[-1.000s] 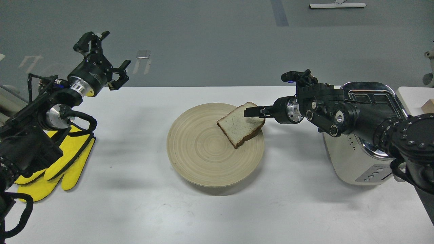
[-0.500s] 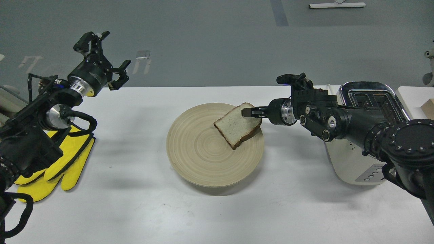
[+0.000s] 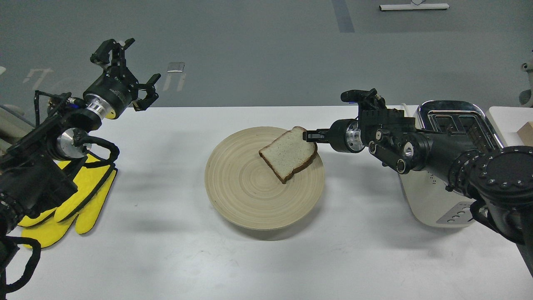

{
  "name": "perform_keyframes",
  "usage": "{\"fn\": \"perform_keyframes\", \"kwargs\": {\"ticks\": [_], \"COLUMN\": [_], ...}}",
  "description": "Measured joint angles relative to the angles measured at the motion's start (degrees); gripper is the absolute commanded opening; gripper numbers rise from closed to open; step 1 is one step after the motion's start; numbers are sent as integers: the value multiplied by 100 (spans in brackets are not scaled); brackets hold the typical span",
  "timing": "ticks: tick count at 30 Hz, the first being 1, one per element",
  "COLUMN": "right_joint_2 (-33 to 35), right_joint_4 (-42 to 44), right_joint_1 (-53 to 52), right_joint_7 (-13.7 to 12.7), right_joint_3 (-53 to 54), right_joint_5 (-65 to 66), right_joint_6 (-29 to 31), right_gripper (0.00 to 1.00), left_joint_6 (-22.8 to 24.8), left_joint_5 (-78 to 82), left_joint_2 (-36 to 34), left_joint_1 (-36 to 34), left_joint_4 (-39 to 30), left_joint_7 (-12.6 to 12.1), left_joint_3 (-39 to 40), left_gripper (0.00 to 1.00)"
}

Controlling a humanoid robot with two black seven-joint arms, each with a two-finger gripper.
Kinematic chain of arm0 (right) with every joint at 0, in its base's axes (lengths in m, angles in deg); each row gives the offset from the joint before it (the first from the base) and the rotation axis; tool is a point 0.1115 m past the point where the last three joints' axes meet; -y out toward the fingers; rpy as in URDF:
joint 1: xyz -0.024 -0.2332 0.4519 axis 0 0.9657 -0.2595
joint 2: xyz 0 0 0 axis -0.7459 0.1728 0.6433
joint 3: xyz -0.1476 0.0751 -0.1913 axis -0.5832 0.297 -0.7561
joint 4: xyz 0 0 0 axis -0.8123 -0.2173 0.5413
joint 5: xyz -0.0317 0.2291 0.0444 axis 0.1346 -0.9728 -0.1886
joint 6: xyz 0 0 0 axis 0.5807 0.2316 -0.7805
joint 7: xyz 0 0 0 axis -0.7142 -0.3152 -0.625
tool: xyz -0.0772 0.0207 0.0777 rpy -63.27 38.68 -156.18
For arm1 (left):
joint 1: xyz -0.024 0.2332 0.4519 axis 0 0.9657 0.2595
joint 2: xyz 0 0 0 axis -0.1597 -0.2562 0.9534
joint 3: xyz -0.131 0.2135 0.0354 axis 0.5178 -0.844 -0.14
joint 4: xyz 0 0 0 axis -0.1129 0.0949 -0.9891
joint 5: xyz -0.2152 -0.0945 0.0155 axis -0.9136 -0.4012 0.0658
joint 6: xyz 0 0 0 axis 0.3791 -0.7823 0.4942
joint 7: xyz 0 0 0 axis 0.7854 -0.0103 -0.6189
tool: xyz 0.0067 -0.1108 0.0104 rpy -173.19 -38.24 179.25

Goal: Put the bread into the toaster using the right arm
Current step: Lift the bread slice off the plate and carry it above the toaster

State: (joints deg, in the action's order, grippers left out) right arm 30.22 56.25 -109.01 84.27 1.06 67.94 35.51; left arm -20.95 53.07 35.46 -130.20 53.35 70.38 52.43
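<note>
The bread [image 3: 287, 153] is a pale speckled slice with a brown crust, lying on the right half of a round wooden plate [image 3: 241, 187]. My right gripper [image 3: 310, 136] reaches in from the right, its narrow tip at the slice's domed upper right edge. Its fingers look like one thin dark bar, so I cannot tell whether they grip the crust. The cream-white toaster [image 3: 429, 196] with a chrome top stands at the right, partly behind my right arm. My left gripper [image 3: 134, 66] is open and empty, raised above the table's far left.
Yellow gloves [image 3: 83, 204] lie on the white table [image 3: 166, 250] at the left, under my left arm. A small wooden block [image 3: 525, 132] sits at the far right edge, beyond the toaster.
The bread has slid a little to the left on the plate. The right gripper moved left with it, then drew back slightly right to the slice's edge. The left arm has not moved.
</note>
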Motion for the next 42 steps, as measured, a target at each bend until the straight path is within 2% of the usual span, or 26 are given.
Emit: {"fn": "perform_keyframes", "kwargs": {"ticks": [7,15,21,27,32,38,42], "right_joint_2": [188,1140,2544,4182,5849,7645,8359], "right_joint_4": [-164,-1366,-2631,-4041,-5356,-6499,-6841], "right_joint_1": [-419,-1576,-2681,-3735,-4560,-4959,-4947], "right_joint_7": [0,-59,-234,-271,-332,-452,-474], "right_joint_3": [61,125,-218,-839,-1318,-1450,-1455], "right_joint_5": [-31,-35,254,1059,1562,2550,3029], "right_joint_6": [-32,8,55,55,171,518,545], "right_gripper": [0,0,0,0,0,0,0], "left_joint_6": [0,0,0,0,0,0,0], "left_joint_5": [0,0,0,0,-1,-1,-1], "left_joint_2": [-3,-3,-4,-4,-3,0,2], "left_joint_1": [0,0,0,0,0,0,0], "left_joint_4": [0,0,0,-1,1,1,0], "left_joint_7": [0,0,0,0,1,1,1], "left_joint_3": [1,2,2,2,1,-1,-1], "left_gripper": [100,100,100,100,100,100,100]}}
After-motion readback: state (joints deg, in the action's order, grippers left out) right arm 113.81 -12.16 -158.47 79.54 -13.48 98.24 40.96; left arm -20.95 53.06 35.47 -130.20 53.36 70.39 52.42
